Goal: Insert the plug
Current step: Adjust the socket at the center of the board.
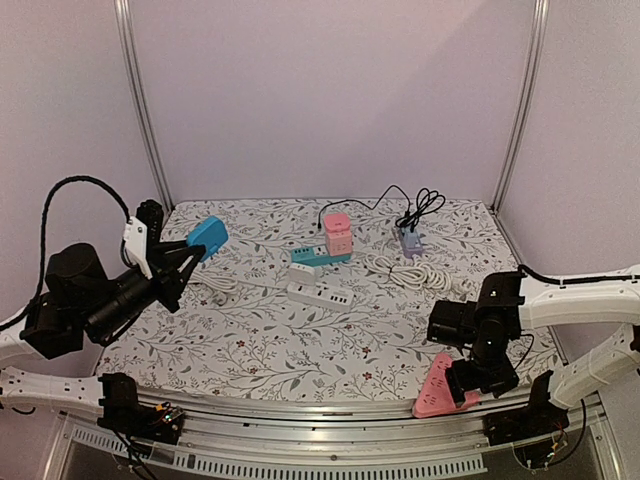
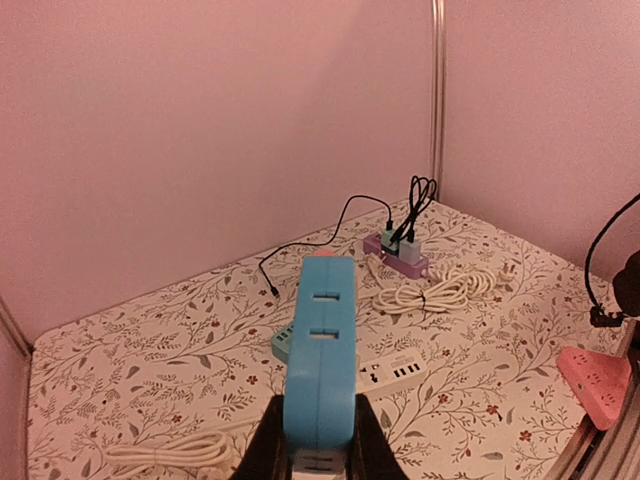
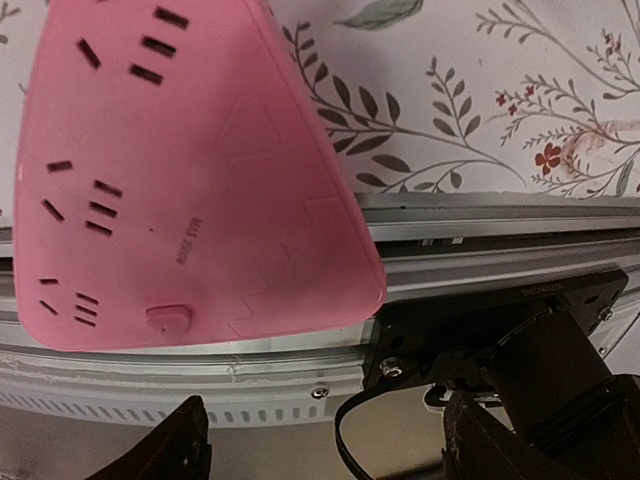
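While the L arm sits raised at far left, the L gripper [image 1: 190, 255] is clamped on the blue strip [image 1: 208, 237], with fingers [image 2: 262, 450] tight on both its sides. The strip is held in the air above the table [image 1: 250, 350]. Below it a loose white cable [image 1: 215, 285] lies on the floral cloth.

Mid-table is crowded. The teal strip [image 1: 322, 256] has the white strip [image 1: 320, 294] just in front of it and the pink cube socket [image 1: 338, 232] at its R end. A thin black lead [image 1: 365, 205] runs from the adapters on the purple strip to a loose end behind the cube. Further R is the coiled white cable [image 1: 408, 268], and behind it the purple strip [image 1: 410, 240] w/ adapters seated in it and a black cable bundle [image 1: 425, 203].

At far R the pink triangle strip [image 3: 190, 170] lies partly over the near rail [image 3: 480, 215]. The R gripper [image 1: 458, 388] hangs at its near corner, fingers wide apart and holding nothing.

Which plug is the task's own I can't tell.

Walls close off the back and both sides. The open room is the cloth between the mid cluster and the near rail.

Count: 6 socket units, 2 white cables, 2 black.
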Robot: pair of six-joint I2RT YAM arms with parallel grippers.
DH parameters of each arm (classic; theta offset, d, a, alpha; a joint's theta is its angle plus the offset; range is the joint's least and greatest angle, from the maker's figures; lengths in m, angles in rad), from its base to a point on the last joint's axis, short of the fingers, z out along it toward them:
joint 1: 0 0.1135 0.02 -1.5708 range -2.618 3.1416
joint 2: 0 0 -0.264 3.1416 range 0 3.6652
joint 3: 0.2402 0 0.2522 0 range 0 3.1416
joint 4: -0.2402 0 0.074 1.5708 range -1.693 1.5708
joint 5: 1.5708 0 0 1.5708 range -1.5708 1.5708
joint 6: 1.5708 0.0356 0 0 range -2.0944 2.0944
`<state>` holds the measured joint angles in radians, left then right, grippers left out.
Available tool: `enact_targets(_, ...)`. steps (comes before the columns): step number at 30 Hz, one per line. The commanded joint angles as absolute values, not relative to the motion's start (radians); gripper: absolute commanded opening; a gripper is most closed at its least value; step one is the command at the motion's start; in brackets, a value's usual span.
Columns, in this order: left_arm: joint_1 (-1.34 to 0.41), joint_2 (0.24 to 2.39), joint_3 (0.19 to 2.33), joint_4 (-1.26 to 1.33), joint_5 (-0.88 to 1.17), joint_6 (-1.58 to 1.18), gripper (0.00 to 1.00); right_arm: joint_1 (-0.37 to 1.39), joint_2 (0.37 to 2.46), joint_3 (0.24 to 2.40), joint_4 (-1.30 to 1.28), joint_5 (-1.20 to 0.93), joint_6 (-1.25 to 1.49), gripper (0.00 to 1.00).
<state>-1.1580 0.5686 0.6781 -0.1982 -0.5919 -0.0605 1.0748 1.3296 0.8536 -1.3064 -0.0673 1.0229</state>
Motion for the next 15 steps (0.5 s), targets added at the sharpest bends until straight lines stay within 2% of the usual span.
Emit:
enact_targets(1, -1.164, 0.548, 0.685, -0.186, -0.594, -0.054, 0.0, 1.113, 1.326, 0.786, -1.254, -0.191, 1.059, 0.77)
enact_targets(5, -1.167, 0.549, 0.687, -0.19, -0.599, -0.053, 0.0, 1.127, 1.402, 0.778, -1.162, -0.18, 1.041, 0.77)
enact_targets(8, -1.167, 0.546, 0.69, -0.191, -0.601, -0.052, 0.0, 1.127, 1.471, 0.794, -1.113, -0.101, 1.024, 0.73)
enact_targets(15, -1.173, 0.545, 0.694, -0.199, -0.606, -0.048, 0.0, 1.127, 1.628, 0.966, -1.093, 0.057, 0.993, 0.72)
